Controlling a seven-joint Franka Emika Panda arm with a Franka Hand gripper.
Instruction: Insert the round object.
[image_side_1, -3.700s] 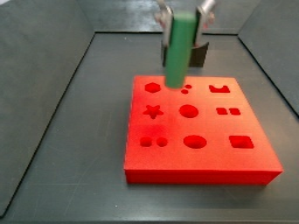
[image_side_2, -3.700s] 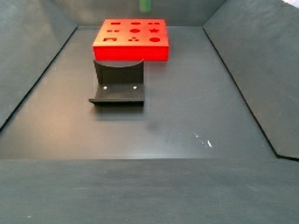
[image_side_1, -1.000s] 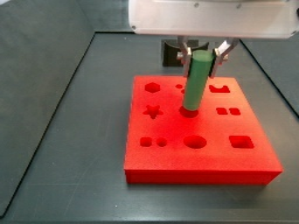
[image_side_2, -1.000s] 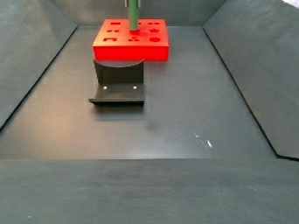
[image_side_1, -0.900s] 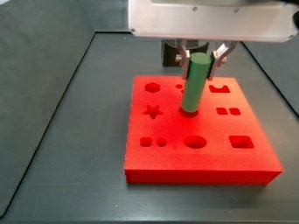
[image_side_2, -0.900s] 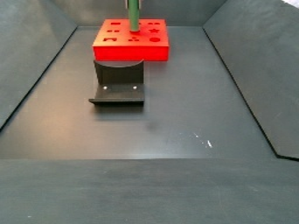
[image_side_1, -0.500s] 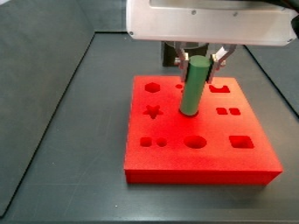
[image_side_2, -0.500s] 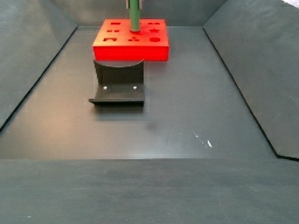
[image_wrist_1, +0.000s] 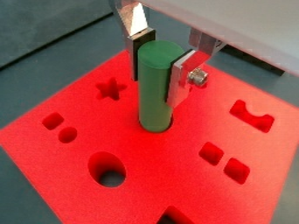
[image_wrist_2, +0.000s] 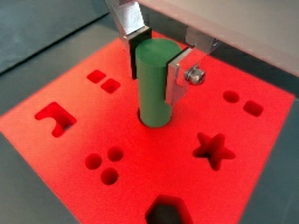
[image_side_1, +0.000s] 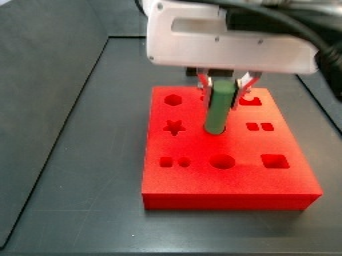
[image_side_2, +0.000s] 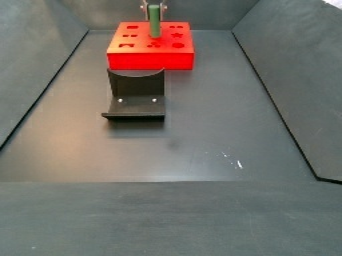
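Observation:
The green peg (image_wrist_1: 158, 87) stands upright between the fingers of my gripper (image_wrist_1: 160, 61), which is shut on its upper part. In both wrist views its lower end sits in the round hole in the middle of the red block (image_wrist_1: 70, 162); it also shows in the other wrist view (image_wrist_2: 155, 87). In a side view the gripper (image_side_1: 221, 85) hangs over the block (image_side_1: 227, 175) with the peg (image_side_1: 215, 110) reaching down into its top face. In the far side view the peg (image_side_2: 156, 18) stands on the block (image_side_2: 151, 55).
The red block has other cut-outs: a star (image_wrist_1: 111, 88), an oval (image_wrist_1: 107, 169), small squares (image_wrist_1: 222, 161). The dark fixture (image_side_2: 135, 96) stands on the floor in front of the block. Dark walls enclose the grey floor (image_side_2: 187, 170).
The gripper has moved down with the peg. The peg's lower end has gone deeper into the round hole, so less green shows above the block.

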